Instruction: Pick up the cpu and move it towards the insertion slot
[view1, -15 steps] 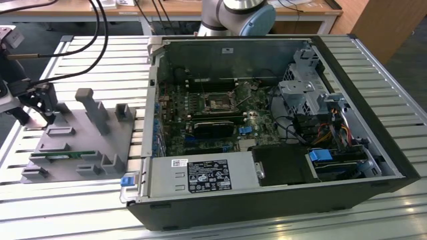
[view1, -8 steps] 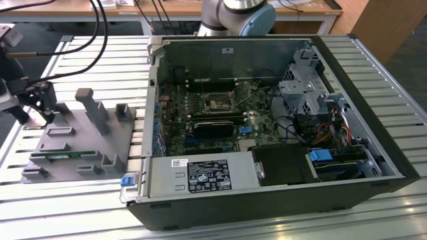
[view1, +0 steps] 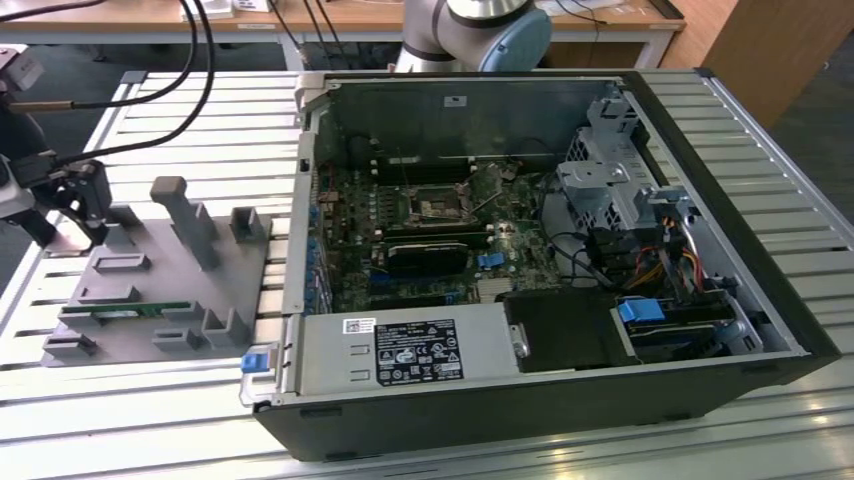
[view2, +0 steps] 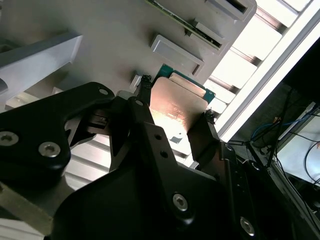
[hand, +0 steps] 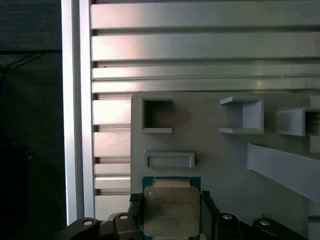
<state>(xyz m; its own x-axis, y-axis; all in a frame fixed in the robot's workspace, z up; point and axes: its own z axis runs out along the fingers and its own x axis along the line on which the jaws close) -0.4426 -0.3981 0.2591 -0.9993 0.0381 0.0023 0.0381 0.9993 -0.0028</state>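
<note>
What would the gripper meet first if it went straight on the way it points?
The grey fixture plate: the gripper has its jaws closed on the cpu, and the plate lies directly beyond. The gap between them is unclear.

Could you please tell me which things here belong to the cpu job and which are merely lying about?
Job in hand:
- cpu, gripped between the jaws of the gripper
- insertion slot, inside the open computer case

Lying about:
- grey fixture tray
- green circuit strip on that tray
- power supply
</note>
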